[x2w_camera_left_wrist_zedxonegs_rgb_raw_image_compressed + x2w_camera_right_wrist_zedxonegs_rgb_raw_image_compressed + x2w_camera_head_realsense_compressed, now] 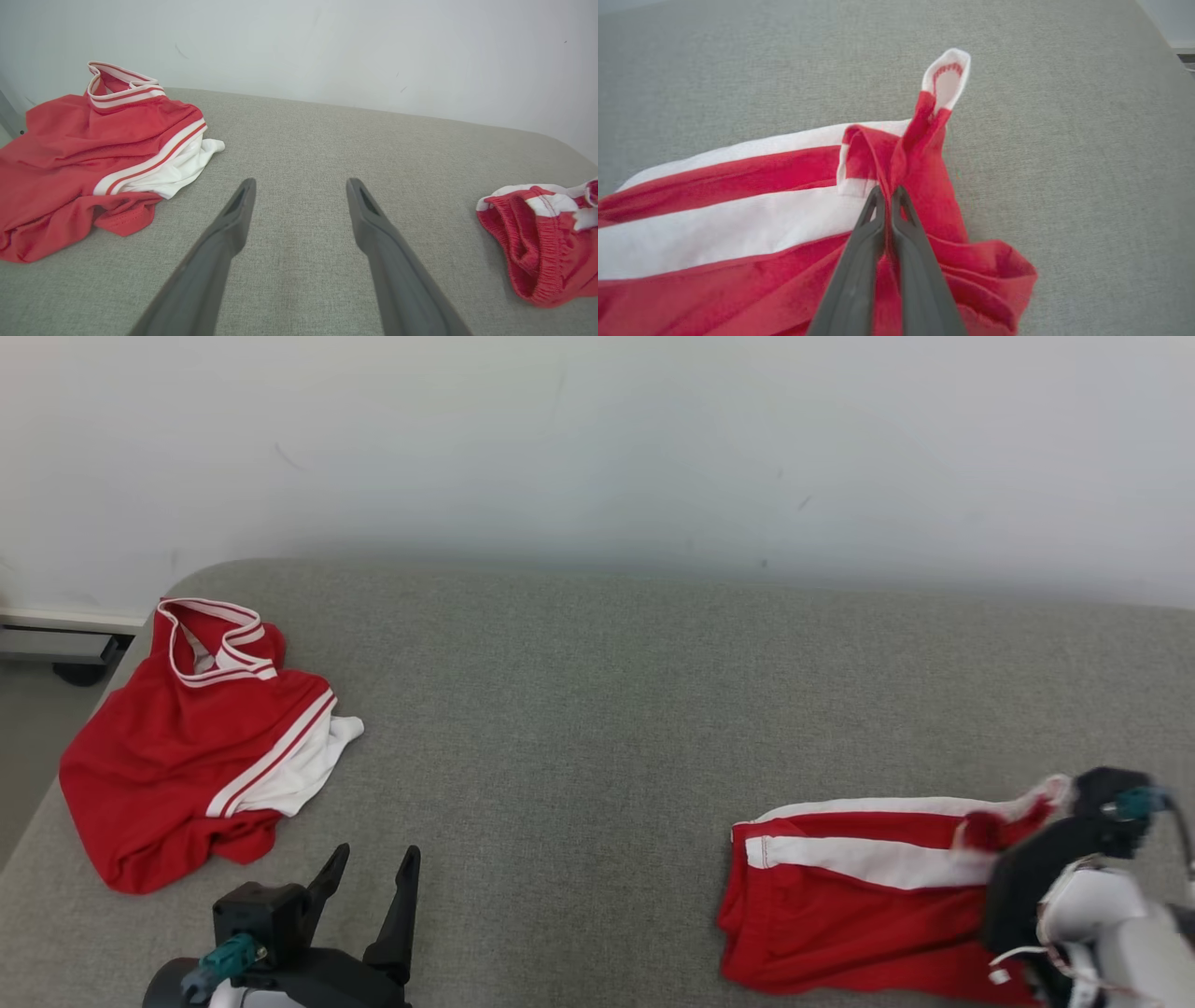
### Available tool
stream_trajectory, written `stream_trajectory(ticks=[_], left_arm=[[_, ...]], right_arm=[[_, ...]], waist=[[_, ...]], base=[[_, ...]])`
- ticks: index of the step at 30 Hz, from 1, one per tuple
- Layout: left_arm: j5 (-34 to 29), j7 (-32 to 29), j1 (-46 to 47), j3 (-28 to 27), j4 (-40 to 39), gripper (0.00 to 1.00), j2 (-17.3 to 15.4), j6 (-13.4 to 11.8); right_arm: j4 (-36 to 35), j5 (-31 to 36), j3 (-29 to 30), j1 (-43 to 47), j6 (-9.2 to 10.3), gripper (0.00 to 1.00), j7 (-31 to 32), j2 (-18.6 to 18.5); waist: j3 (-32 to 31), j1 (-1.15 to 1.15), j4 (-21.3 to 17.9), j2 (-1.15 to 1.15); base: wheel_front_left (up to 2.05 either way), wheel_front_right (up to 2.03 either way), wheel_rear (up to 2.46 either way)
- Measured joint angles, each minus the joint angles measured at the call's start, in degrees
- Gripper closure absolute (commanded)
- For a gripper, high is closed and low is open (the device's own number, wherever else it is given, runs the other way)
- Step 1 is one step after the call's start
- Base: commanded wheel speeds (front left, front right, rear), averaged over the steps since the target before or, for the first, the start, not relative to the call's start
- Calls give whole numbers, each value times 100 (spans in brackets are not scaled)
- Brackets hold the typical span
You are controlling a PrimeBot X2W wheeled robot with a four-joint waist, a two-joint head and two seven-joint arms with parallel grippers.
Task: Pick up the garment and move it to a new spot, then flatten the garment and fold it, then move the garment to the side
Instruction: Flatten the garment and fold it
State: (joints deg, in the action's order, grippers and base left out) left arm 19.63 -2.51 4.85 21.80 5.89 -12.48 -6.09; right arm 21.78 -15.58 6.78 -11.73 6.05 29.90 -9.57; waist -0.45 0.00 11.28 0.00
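Observation:
The garment (840, 905) is a pair of red shorts with a broad white stripe, lying folded at the front right of the grey fabric surface (597, 709). My right gripper (1001, 847) is shut on a bunched red fold at its right end; the right wrist view shows the fingers pinched together on the cloth (887, 191), with a white corner of the garment (738, 224) sticking up beyond them. My left gripper (375, 854) stands open at the front left, nothing between its fingers (301, 184). The garment's elastic waistband (537, 242) shows at the right of the left wrist view.
A second red garment with white trim (177, 756) lies crumpled at the far left, near the surface's left edge (79, 149). A pale wall (597, 448) runs along the back. Floor (28, 756) shows beyond the left edge.

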Motion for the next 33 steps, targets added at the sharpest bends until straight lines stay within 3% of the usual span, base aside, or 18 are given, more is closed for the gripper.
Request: stream_trajectory(ticks=[4, 15, 21, 33], left_arm=[[9, 1, -2, -3, 37, 0, 8, -1], [10, 0, -53, 53, 48, 0, 23, -1], [11, -7, -87, 89, 52, 0, 35, 4], [14, -7, -83, 108, 52, 0, 69, 5]], right_arm=[[-389, 0, -494, 144, -274, 100, 197, 221], [-1310, 7, -1189, 196, -503, 100, 553, 570], [-1455, -55, -1536, 207, -494, 100, 800, 620], [-1433, -263, -1927, 173, -194, 100, 1053, 639]], waist=[[-38, 0, -26, 0], [-134, 0, -93, 0], [-142, 0, -83, 0], [-124, 0, -6, 0]], base=[[0, 0, 0], [0, 0, 0], [0, 0, 0], [0, 0, 0]])
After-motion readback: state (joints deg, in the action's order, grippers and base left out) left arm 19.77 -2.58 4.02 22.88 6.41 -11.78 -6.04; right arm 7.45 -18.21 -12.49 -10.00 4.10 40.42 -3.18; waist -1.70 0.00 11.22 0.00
